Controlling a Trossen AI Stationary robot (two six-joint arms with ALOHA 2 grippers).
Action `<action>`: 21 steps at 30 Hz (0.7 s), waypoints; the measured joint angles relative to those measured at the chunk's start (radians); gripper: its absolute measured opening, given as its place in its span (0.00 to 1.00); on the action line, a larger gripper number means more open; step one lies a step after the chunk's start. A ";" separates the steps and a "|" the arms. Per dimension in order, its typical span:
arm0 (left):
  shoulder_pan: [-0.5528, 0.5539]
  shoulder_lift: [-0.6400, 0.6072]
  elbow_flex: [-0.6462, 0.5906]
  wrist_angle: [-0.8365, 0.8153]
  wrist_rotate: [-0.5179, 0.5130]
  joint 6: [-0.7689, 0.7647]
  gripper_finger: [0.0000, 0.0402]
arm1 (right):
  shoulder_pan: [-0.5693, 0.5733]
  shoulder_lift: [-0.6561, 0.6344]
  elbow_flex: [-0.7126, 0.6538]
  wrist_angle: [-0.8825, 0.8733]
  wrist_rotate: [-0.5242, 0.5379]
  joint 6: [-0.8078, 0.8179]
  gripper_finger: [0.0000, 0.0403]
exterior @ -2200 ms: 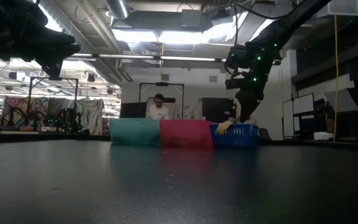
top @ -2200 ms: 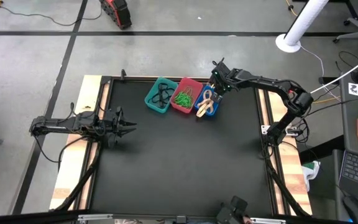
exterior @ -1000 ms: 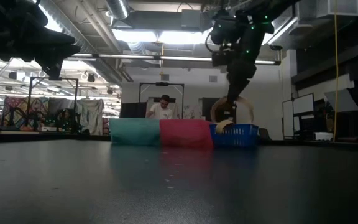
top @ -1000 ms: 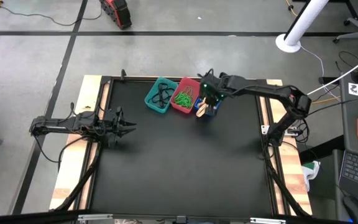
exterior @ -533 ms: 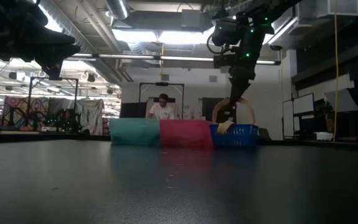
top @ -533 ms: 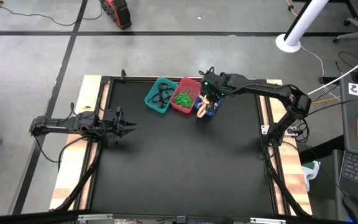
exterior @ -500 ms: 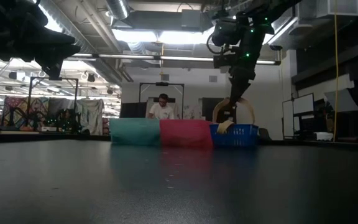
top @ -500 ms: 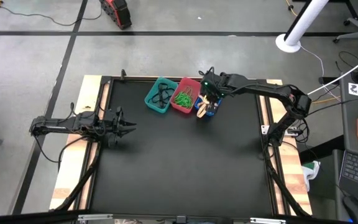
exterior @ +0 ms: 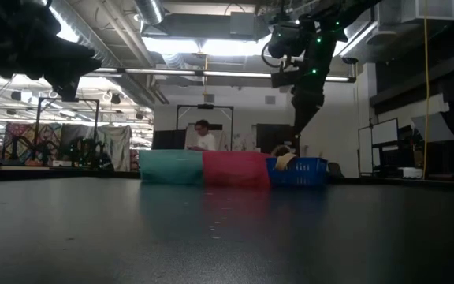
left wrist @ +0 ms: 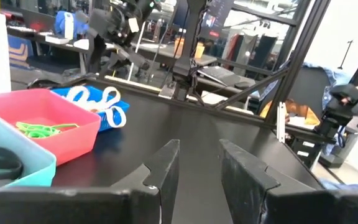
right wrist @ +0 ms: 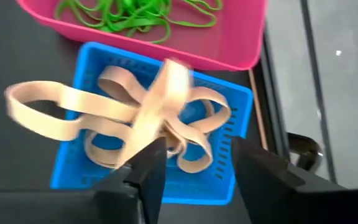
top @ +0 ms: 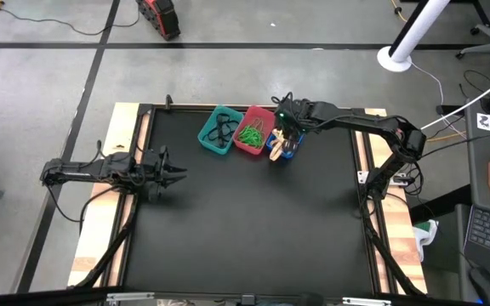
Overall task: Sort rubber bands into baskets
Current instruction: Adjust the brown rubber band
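Two arms: right end effector [right wrist: 191, 163] open above blue basket [top: 284, 147]; left end effector [left wrist: 199, 163] open, idle at table's left.

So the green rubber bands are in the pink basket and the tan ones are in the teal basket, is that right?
Not quite. The green rubber bands are in the pink basket, but the tan rubber bands are in the blue basket, not the teal one. The right wrist view shows it, with one loop hanging over the blue rim.
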State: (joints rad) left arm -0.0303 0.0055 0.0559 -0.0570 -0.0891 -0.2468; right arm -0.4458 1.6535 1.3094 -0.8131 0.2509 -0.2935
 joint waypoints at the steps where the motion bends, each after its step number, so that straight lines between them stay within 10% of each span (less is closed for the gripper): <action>1: 0.000 0.000 0.000 -0.007 0.000 0.000 0.27 | 0.000 0.000 0.000 0.000 0.011 -0.001 0.45; 8: 0.000 0.000 0.000 -0.021 0.000 -0.017 0.27 | 0.000 0.000 0.000 0.000 0.036 -0.027 0.49; 16: 0.000 0.000 0.000 -0.021 0.000 -0.016 0.27 | 0.061 0.000 0.000 -0.050 -0.319 -0.008 0.50; 21: 0.000 0.000 0.000 -0.021 0.000 -0.012 0.27 | 0.179 0.000 -0.014 -0.024 -0.267 -0.089 0.50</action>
State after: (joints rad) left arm -0.0303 0.0055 0.0559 -0.0784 -0.0891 -0.2588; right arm -0.2670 1.6538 1.2950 -0.8376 -0.0158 -0.3823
